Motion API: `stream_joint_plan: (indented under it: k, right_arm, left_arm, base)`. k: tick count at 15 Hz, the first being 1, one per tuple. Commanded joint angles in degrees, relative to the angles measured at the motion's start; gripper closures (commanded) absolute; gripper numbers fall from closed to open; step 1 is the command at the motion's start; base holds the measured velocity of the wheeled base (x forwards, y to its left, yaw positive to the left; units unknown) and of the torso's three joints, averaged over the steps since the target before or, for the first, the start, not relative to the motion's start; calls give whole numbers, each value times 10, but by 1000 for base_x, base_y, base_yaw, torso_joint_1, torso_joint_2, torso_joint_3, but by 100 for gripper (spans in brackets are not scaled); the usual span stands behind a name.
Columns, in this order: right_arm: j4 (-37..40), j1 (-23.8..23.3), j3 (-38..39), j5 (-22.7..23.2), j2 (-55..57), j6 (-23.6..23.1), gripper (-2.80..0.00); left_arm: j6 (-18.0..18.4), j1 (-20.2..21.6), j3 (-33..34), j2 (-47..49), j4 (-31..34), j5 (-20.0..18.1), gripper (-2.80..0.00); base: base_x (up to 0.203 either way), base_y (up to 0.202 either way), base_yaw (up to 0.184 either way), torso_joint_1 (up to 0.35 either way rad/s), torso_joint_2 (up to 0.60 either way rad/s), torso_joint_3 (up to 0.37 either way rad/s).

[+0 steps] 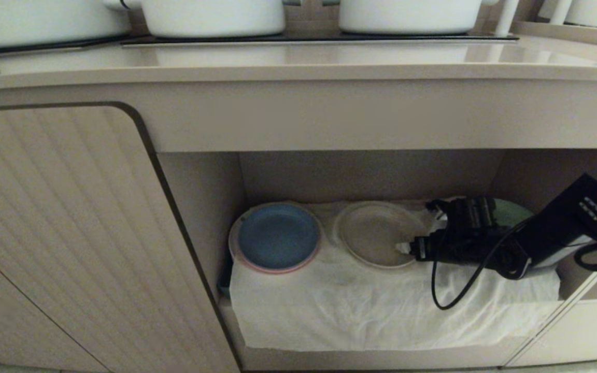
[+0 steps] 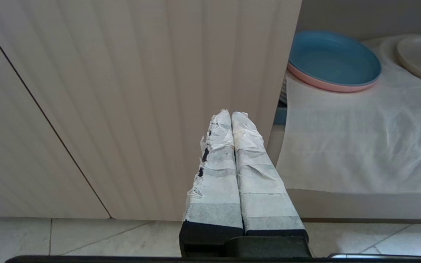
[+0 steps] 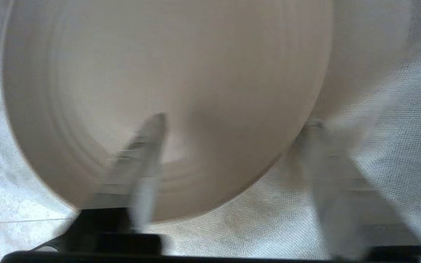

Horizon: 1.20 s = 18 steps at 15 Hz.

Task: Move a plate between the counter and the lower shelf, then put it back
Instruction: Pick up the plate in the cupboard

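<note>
My left gripper hangs parked by the cabinet door, fingers pressed together, empty. The plate lies on the lower shelf, mid cloth. My right gripper reaches in tilted down, fingers spread astride its rim, w/ one above; I should close slowly & squarely.

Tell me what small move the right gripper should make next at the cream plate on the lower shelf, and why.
Probably close the fingers onto the plate's rim. The right gripper straddles its near edge, one finger over the plate, the other outside, jaws apart. The plate lies flat on the white cloth, so lift only once gripped.
</note>
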Motion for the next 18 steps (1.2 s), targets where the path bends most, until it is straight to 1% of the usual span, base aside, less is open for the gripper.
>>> stream_joint_plan:
  k: [1,4,18]
  right_arm:
    - [-4,1,0,2,2,0,0]
    - [-5,1,-1,-5,4,0,0]
    - [2,0,0,-6,-7,0,0]
  left_arm:
    - [0,0,0,0,0,0,0]
    - [0,0,0,0,0,0,0]
    - [0,0,0,0,0,0,0]
  base:
    - [0,0,0,0,0,0]
    - [0,0,0,0,0,0]
    - [0,0,0,0,0,0]
